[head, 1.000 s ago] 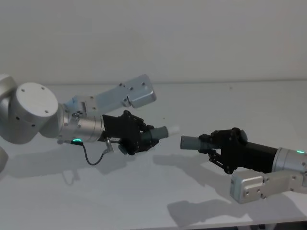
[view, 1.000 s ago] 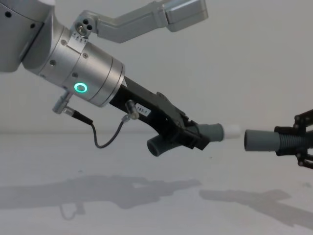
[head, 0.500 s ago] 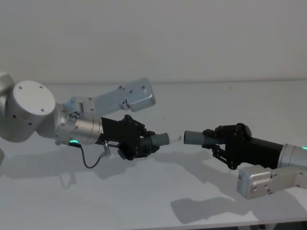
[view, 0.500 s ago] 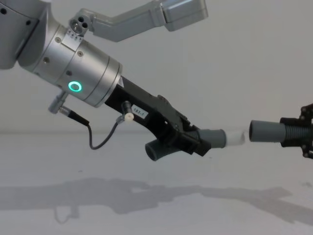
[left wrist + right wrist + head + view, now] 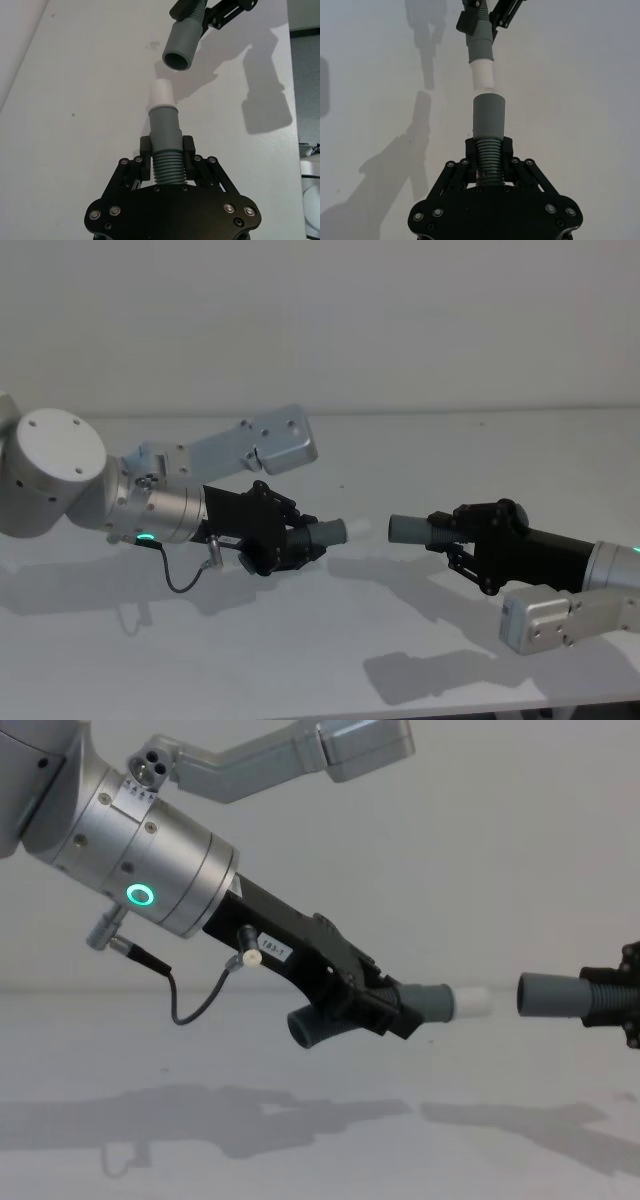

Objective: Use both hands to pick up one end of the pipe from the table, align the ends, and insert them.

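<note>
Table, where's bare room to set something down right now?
The table is bare behind both grippers toward the wall, and along its near edge. It is crowded mid-table, where the left gripper and right gripper hold pipe pieces, white tip facing grey collar.

My head camera looks down across the table point(image 5: 420, 660); my chest camera views it side-on. Both wrist cameras look over their own fingers at the table, with the gap above frame centre.
</note>
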